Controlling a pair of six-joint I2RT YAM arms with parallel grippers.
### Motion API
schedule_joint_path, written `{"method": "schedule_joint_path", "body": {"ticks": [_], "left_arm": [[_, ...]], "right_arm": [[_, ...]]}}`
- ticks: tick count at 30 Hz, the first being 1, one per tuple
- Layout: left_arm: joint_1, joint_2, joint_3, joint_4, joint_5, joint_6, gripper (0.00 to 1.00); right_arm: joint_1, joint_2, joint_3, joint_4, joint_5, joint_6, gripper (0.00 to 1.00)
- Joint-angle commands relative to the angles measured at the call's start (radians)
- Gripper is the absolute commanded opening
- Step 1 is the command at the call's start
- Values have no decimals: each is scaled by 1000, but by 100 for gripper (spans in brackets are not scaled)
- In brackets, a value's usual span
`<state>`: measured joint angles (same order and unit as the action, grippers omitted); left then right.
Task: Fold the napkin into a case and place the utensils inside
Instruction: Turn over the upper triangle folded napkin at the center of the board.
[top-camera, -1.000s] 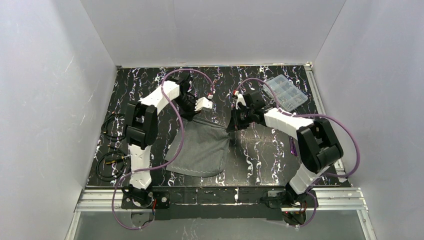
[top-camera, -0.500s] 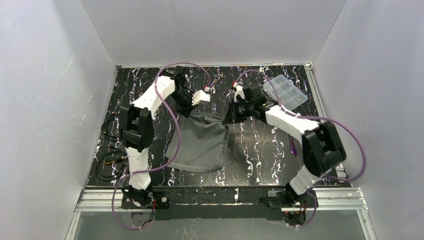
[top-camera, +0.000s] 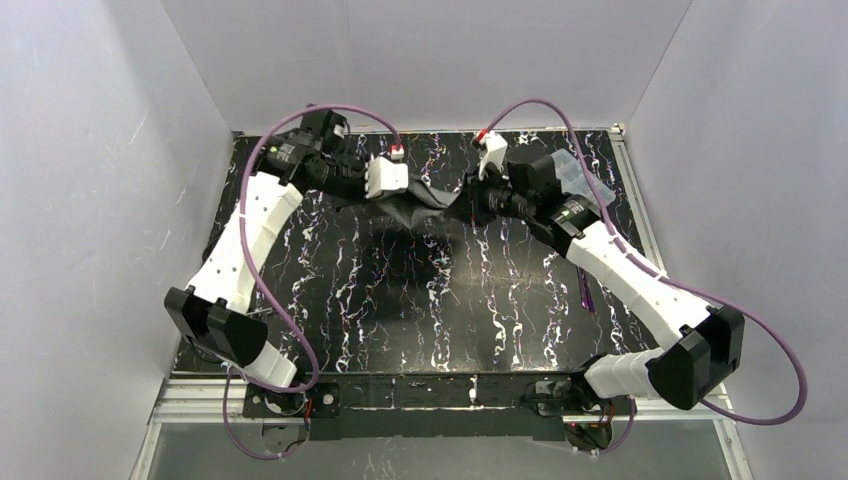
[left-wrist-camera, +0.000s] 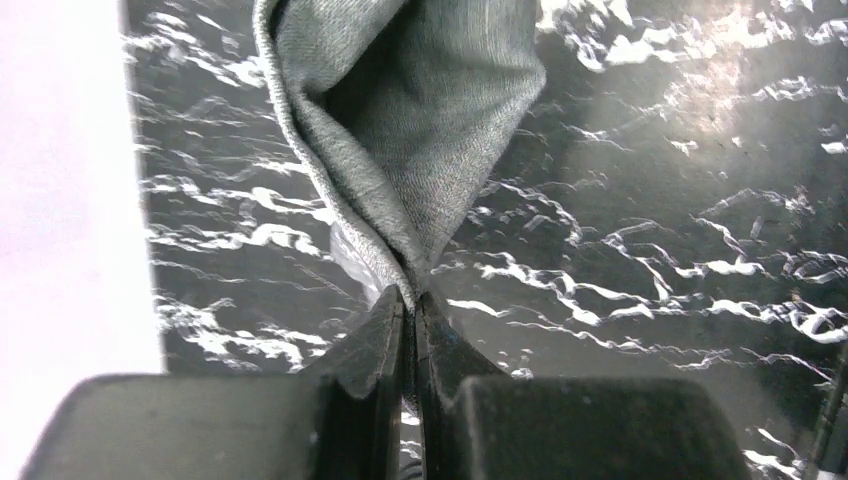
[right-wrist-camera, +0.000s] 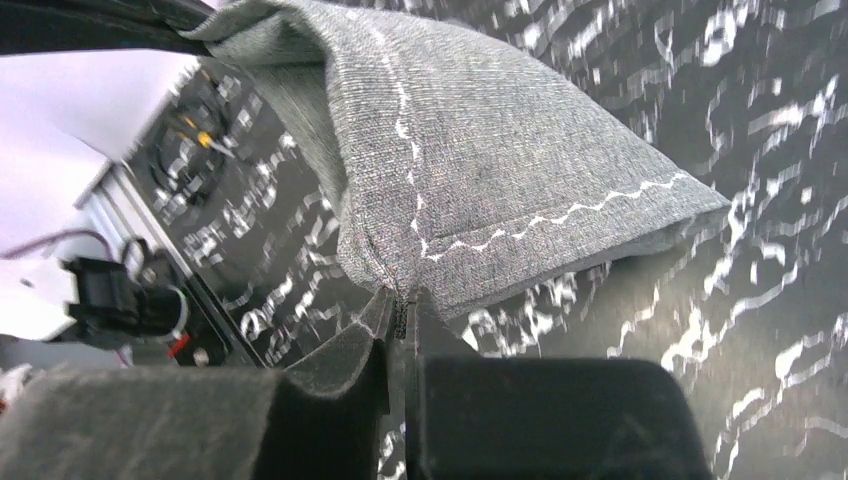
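Between left claw (left-wrist-camera: 409, 300) and right claw (right-wrist-camera: 398, 305), the napkin (top-camera: 425, 207) hangs (stitched edge showing), both clenched on it.

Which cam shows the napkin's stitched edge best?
Right wrist: the napkin fills part of the frame, white zigzag stitching sharp. Left wrist shows weave and a rolled hem, no clear stitching. Top external shows only a small, dark, distant bunch.

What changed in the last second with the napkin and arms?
Both arms stretched toward the far wall, lifting the napkin off the table; it hangs bunched between them. The left pincer and right pincer stayed shut on it; the utensils stayed by the right edge.
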<state>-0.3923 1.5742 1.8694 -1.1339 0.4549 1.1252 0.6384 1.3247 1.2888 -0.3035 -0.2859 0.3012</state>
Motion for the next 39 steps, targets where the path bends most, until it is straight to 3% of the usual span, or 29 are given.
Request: {"method": "schedule_joint_path", "body": {"ticks": [1,7,16,25,39], "left_arm": [[-7,-73,-261,36,-26,34,0],[-70,-314,-794,125,-61,103,0],[-87,-432,-1065,168,-53,101,0],[-115,-479,-1186,219,-86,98,0],[-120,-439,-1188,236,-88,89,0]], "right_arm": [[28,-44,-105,-96,47,-35,1],[216,-96,-350,-71,107,69,1],[363,-168,-588,2,106,236,1],[486,-92,-659,79,116,283,1],[487,-25,-616,60,113,239,1]]}}
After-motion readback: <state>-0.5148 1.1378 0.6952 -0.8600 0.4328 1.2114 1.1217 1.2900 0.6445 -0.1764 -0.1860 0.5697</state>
